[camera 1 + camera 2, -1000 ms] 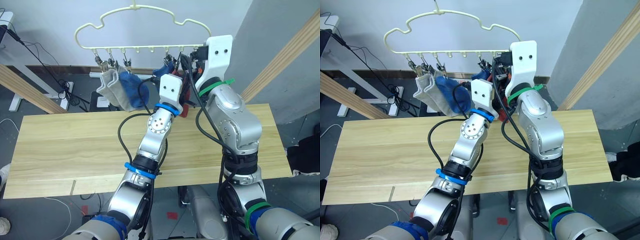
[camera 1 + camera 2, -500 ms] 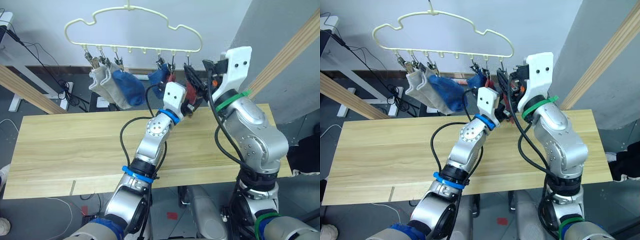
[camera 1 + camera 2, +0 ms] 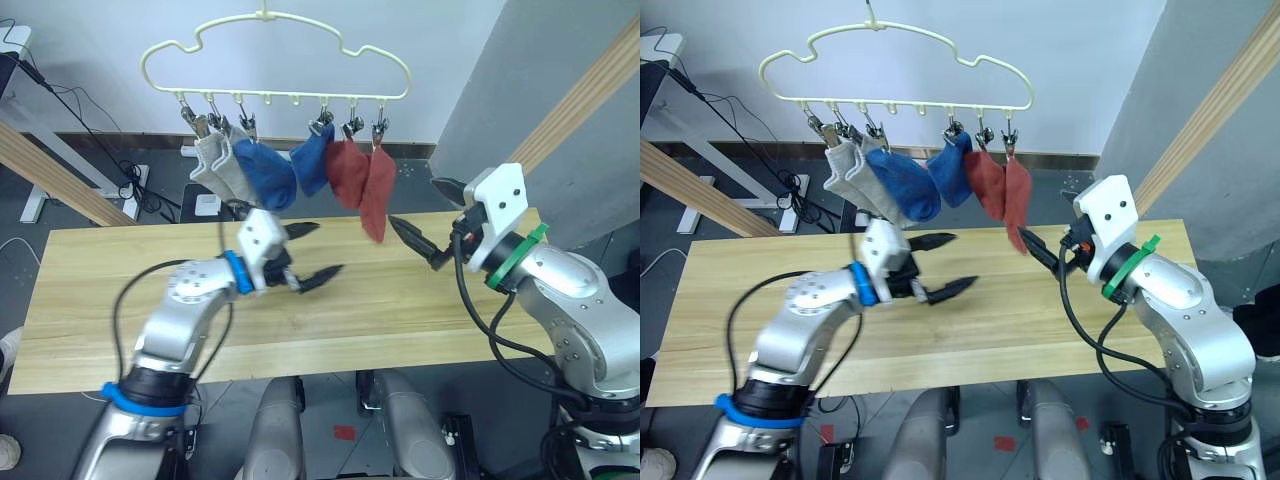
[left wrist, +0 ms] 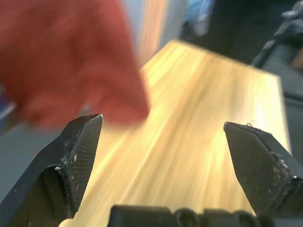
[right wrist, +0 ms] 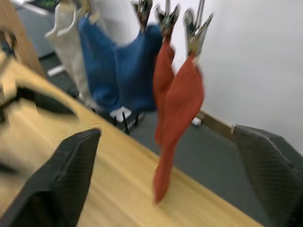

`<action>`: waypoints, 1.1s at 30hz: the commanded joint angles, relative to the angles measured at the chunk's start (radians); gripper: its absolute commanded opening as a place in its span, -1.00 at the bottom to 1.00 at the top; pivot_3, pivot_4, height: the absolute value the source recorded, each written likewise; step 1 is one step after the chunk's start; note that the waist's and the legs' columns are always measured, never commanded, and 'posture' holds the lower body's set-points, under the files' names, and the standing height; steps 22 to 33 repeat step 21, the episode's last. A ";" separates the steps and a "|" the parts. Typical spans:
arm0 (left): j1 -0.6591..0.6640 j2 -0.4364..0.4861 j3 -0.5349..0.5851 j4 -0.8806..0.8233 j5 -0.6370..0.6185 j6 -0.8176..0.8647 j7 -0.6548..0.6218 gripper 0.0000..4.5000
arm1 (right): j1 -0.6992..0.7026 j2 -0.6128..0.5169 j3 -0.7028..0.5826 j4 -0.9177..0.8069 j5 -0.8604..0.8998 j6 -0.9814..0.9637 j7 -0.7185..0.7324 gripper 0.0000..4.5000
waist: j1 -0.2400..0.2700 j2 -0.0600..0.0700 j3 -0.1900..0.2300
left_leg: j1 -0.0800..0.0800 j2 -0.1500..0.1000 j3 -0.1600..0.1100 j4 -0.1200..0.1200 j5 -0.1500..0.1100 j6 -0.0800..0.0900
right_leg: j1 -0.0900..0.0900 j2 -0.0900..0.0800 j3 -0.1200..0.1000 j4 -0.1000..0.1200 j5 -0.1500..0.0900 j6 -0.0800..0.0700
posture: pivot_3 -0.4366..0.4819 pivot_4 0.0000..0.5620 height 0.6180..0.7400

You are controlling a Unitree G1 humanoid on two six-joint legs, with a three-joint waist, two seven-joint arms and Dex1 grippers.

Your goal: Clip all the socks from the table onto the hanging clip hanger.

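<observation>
Hanging from clip hanger [image 3: 275, 55]: six socks [image 3: 300, 175], tabletop [image 3: 120, 290] bare. Left end effector [image 3: 312, 252] and right end effector [image 3: 428, 222] spread, empty. Risk: arm swing snagging red sock [image 3: 378, 195], yanking it off clip.

Clip hanger [image 3: 275, 58] hangs behind and above table [image 3: 120, 290], far side. Six socks [image 3: 300, 175] pinned along its bar, side by side: two at left end, two at middle, two toward right. My left gripper [image 3: 308, 252] over table below middle socks, fingers apart. My right gripper [image 3: 425, 218] over table's right part, just right of rightmost sock [image 3: 378, 195], fingers apart.
</observation>
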 commanded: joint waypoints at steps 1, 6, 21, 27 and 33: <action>0.040 0.086 0.111 -0.051 -0.060 0.054 -0.022 1.00 | 0.021 -0.065 -0.049 -0.020 0.018 -0.077 0.077 1.00 | 0.000 0.000 0.000 | 0.000 0.000 0.000 0.000 0.000 0.000 | 0.000 0.000 0.000 0.000 0.000 0.000 | -0.11 0.16 1.00; 0.102 0.225 0.199 -0.036 -0.046 0.062 -0.047 1.00 | 0.063 -0.154 -0.089 0.037 0.008 -0.203 0.171 1.00 | 0.007 0.000 -0.010 | 0.000 0.000 0.000 -0.001 0.002 -0.004 | 0.000 0.000 -0.001 0.000 0.000 0.000 | -0.02 0.02 1.00; 0.036 0.303 0.263 0.124 -0.003 0.011 0.007 1.00 | 0.030 -0.245 -0.132 0.195 0.057 -0.305 0.302 1.00 | 0.047 -0.003 -0.085 | 0.000 -0.002 0.000 0.000 0.002 -0.004 | 0.000 0.000 -0.002 -0.001 0.001 -0.001 | 0.07 -0.26 1.00; 0.036 0.303 0.263 0.124 -0.003 0.011 0.007 1.00 | 0.030 -0.245 -0.132 0.195 0.057 -0.305 0.302 1.00 | 0.047 -0.003 -0.085 | 0.000 -0.002 0.000 0.000 0.002 -0.004 | 0.000 0.000 -0.002 -0.001 0.001 -0.001 | 0.07 -0.26 1.00; 0.036 0.303 0.263 0.124 -0.003 0.011 0.007 1.00 | 0.030 -0.245 -0.132 0.195 0.057 -0.305 0.302 1.00 | 0.047 -0.003 -0.085 | 0.000 -0.002 0.000 0.000 0.002 -0.004 | 0.000 0.000 -0.002 -0.001 0.001 -0.001 | 0.07 -0.26 1.00</action>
